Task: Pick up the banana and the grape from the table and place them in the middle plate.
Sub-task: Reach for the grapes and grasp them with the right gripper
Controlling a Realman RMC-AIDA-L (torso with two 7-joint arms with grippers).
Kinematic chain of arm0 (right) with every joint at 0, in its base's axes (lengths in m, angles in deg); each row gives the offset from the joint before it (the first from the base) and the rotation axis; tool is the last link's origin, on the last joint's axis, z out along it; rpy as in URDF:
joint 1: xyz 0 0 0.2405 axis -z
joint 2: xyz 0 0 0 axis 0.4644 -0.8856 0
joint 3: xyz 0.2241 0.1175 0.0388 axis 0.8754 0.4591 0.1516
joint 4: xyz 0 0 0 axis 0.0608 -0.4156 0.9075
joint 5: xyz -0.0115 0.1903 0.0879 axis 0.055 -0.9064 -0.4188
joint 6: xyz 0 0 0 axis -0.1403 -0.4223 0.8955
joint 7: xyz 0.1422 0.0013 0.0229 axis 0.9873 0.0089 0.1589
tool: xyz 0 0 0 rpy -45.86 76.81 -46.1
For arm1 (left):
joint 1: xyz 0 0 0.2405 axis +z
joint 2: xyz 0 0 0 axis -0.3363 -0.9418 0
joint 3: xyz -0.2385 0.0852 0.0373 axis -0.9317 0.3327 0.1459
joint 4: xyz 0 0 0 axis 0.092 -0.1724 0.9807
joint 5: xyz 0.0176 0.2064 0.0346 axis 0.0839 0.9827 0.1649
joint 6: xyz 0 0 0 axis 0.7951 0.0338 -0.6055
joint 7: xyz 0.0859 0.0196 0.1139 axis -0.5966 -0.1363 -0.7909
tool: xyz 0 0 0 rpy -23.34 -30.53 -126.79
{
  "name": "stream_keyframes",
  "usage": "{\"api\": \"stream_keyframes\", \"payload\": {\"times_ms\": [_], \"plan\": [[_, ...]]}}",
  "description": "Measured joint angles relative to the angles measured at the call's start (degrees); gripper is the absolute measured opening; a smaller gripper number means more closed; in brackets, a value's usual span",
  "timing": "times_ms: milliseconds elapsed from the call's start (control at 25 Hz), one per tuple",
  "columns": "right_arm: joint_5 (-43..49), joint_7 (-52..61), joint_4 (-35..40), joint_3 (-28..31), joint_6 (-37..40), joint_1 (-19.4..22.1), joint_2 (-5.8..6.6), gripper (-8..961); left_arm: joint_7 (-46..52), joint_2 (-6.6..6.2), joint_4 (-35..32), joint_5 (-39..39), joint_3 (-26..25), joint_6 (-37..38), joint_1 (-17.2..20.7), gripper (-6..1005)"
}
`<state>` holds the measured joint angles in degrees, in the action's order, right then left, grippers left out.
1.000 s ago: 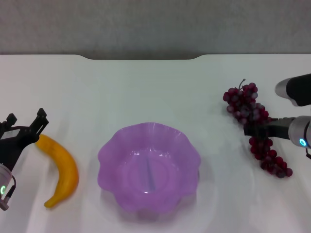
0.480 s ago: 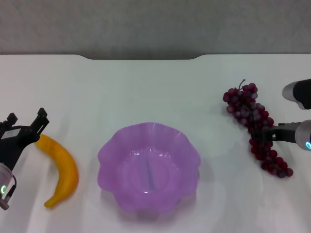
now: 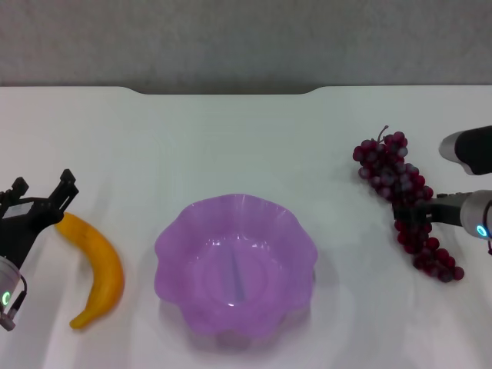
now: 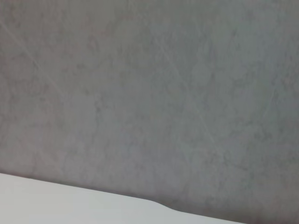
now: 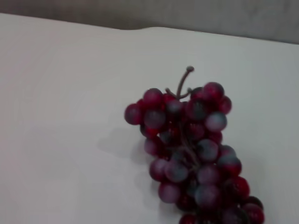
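Observation:
The banana lies on the white table at the left, curved, its upper end by my left gripper. That gripper is open and empty, just above and left of the banana's upper end. The purple scalloped middle plate stands empty at the centre front. The grape bunch lies at the right, stem pointing away; it also shows in the right wrist view. My right gripper reaches in from the right edge and lies at the middle of the bunch, hiding part of it.
The table's notched far edge meets a grey wall. The left wrist view shows only that wall and a strip of table. Bare table lies between the plate and each fruit.
My right gripper shifted slightly to the right at the bunch, then came a little left again. The grapes, banana and left gripper have not visibly moved.

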<state>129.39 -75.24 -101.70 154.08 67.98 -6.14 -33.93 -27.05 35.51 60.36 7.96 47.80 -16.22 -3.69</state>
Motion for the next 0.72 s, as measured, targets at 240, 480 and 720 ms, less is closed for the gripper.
{"api": "stream_keyframes", "payload": {"times_ms": [240, 480, 720], "plan": [[-2.2, -0.1, 0.2, -1.8, 0.8, 0.0, -0.02, 888, 0.0, 0.01, -0.1, 0.2, 0.0, 0.0, 0.0, 891], [-2.2, 0.1, 1.6, -1.8, 1.4, 0.1, -0.01, 889, 0.1, 0.03, -0.1, 0.4, 0.0, 0.0, 0.0, 892], [-2.2, 0.0, 2.2, -1.8, 1.7, 0.0, -0.01, 889, 0.1, 0.03, -0.1, 0.4, 0.0, 0.0, 0.0, 892]]}}
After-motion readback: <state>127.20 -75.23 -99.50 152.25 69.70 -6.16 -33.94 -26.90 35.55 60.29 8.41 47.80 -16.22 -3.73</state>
